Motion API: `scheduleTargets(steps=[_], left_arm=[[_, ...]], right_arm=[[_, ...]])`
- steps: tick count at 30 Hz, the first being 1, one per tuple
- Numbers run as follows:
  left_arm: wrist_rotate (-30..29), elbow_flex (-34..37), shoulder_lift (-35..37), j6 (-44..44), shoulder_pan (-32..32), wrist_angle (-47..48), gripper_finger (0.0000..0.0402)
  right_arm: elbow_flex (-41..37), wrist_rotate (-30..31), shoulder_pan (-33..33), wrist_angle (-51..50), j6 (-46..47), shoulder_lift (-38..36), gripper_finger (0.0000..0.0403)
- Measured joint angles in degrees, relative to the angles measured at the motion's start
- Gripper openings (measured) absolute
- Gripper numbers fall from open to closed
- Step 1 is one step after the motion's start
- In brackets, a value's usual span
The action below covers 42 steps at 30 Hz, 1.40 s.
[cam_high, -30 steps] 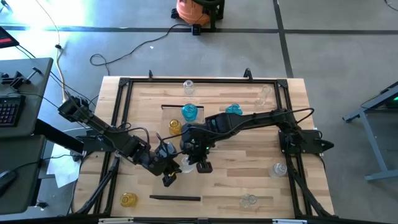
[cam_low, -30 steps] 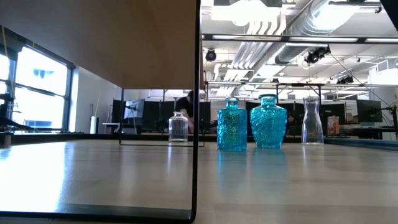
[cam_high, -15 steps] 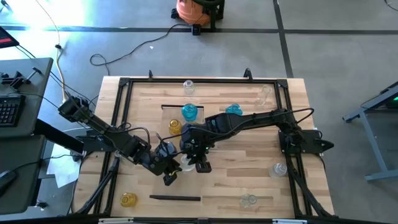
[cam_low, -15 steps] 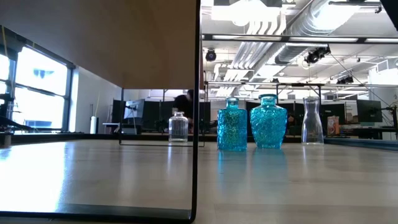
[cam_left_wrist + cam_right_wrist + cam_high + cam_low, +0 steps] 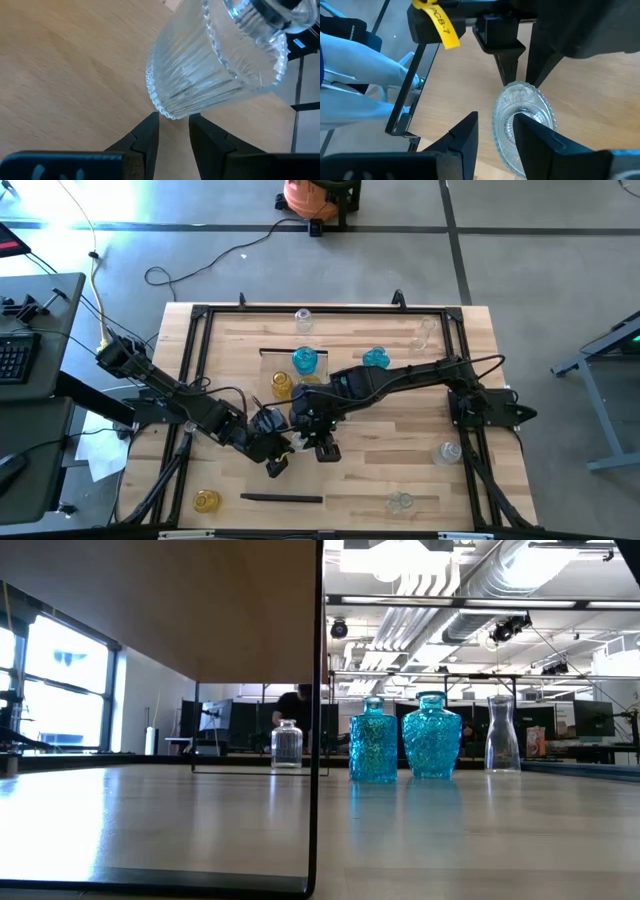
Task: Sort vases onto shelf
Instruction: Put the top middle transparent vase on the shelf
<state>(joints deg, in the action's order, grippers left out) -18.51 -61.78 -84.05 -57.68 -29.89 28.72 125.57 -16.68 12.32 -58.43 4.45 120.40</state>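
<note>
Handover step: left gripper is parted beside the ribbed clear vase; right gripper, parted, must withdraw clear.

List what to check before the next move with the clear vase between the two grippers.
1. Left gripper has a grip on the clear ribbed vase: not ok, its fingertips are apart at the edge of the base.
2. Right gripper is not clamping the vase: ok, its fingers stand apart around it, with a gap on one side.
3. Vase is upright: ok.
4. Free spot on the shelf: cannot tell, both arms cover its middle; a blue vase and a yellow vase stand at its far end.
5. Vase is clear of the surface below: cannot tell.
</note>
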Motion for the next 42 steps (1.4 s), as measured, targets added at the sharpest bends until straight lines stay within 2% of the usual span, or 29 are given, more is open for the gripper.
scheduleTargets(steps=[4,9,14,22,27,33,42], left_arm=[[0.01,0.00,-0.07,-0.19,0.00,-0.09,0.0097],[-0.06,0.00,-0.11,-0.43,0.00,-0.36,0.0097],[-0.23,0.02,-0.22,-0.76,0.04,-0.97,0.0097],[-0.34,0.11,-0.31,-0.84,0.04,-1.89,0.0097],[-0.11,0.16,-0.31,-1.23,0.04,-2.70,0.0097],[3.34,0.20,-0.33,-0.93,-0.18,-7.63,0.0097],[2.96,0.20,-0.31,-1.70,-1.64,-8.55,0.0097]], right_arm=[[0.48,0.16,0.00,-0.33,-0.01,0.08,0.0119],[4.16,3.97,0.04,-2.37,-0.88,0.56,0.0119],[7.49,4.71,-0.33,-3.71,-1.32,0.09,0.0119],[6.61,4.35,0.98,-6.92,-0.38,0.13,0.0119],[6.61,4.67,1.25,-6.91,-0.38,0.13,0.0119],[6.61,4.70,0.64,-6.93,-0.42,-0.03,0.0119],[6.61,4.77,0.51,-6.37,-0.42,-0.04,0.0119]])
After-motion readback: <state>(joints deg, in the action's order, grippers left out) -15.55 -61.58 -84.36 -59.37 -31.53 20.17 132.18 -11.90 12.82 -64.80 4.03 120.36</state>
